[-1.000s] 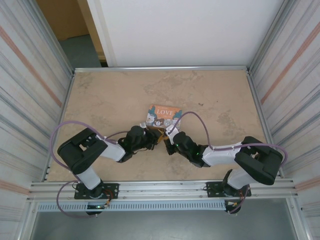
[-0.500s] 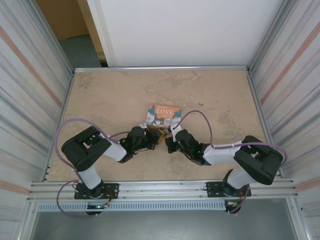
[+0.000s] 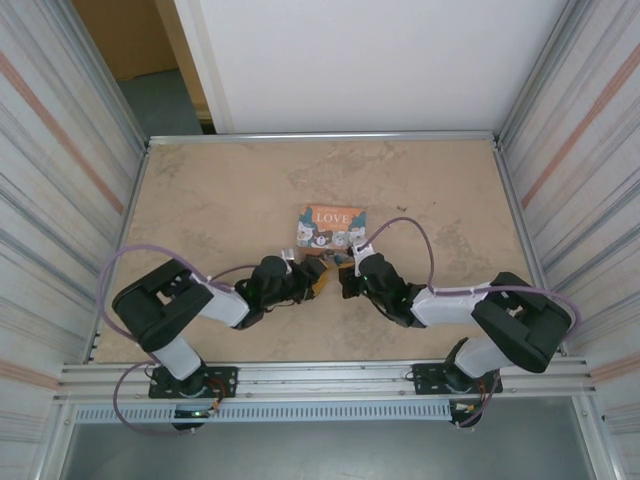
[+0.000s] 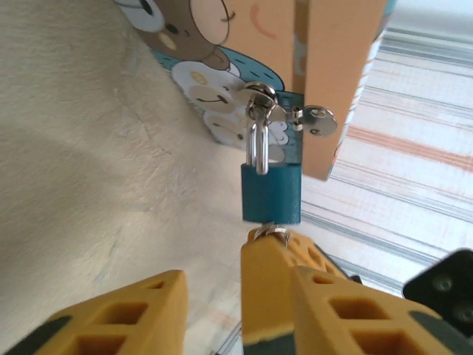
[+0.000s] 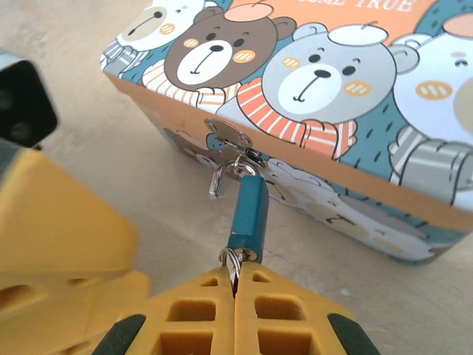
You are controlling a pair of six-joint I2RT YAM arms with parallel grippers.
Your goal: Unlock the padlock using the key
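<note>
Wrists of both arms crowd the spot in front of the tin (image 3: 332, 225) in the top view, so the padlock cannot be made out there. The left gripper (image 3: 308, 280) and the right gripper (image 3: 348, 278) sit close together just before the tin's near wall, on the beige desk (image 3: 220, 200).

The right wrist view gives the clearest look. The padlock (image 5: 249, 208) hangs from the silvery hasp (image 5: 230, 140) on the tin's front wall. Its long axis slants away from the tin towards the camera, with the shackle (image 5: 222, 177) at the hasp and the keyhole end towards the right gripper (image 5: 235, 279). That gripper's fingers (image 5: 284, 310) are pressed flat together on the key (image 5: 233, 260). Only a thin silvery loop of the key shows at the padlock's lower end, and its blade is hidden. One leg of the shackle seems to end free beside the blue body, but it is too small to say whether it is seated.

In the left wrist view the padlock (image 4: 271, 194) stands nearly upright in the picture, shackle (image 4: 257, 148) on top, body below. The left gripper (image 4: 214, 285) has its fingers (image 4: 126, 318) spread apart, with nothing between them. The padlock's base meets a yellow block whose owner I cannot tell. The tin is cut off at the top edge.
</note>
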